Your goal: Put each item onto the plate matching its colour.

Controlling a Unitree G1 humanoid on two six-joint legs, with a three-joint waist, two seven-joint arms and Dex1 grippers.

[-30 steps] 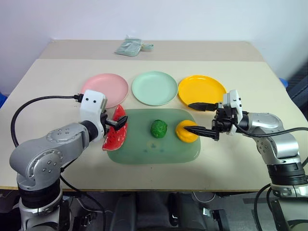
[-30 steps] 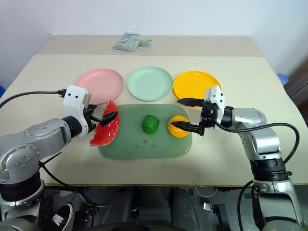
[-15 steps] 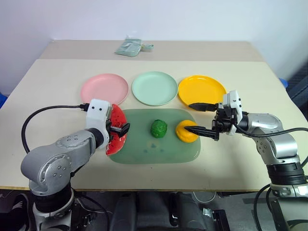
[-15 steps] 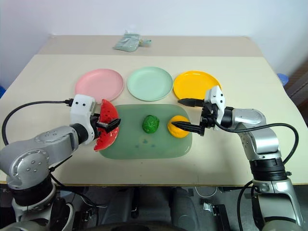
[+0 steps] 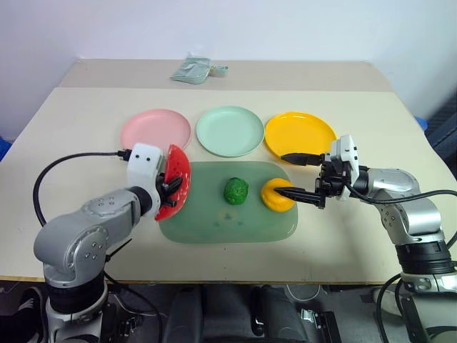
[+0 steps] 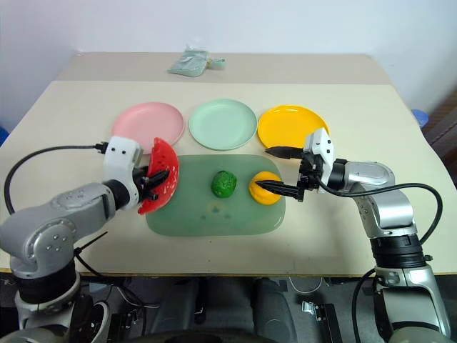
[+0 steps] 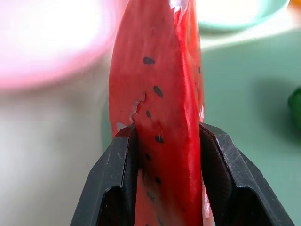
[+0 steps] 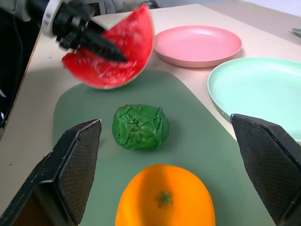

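My left gripper [image 5: 170,187] is clamped on the watermelon wedge [image 5: 177,179], which stands on edge above the left edge of the green mat [image 5: 228,218]. The pink plate [image 5: 156,131] lies just beyond it, slightly to the left, so 1 short forward carry should do. My right gripper [image 5: 303,176] gapes around the mandarin [image 5: 275,195].

— What was seen lying on the beige table [image 5: 64,128] apart from the sorted pieces?
— A translucent green mat [image 5: 214,229] with rounded corners was laid near the front edge, at the middle of the width.
— And farther back?
— A pale green packet [image 5: 191,69] was left near the far edge, a little left of the middle, well apart from the mat.
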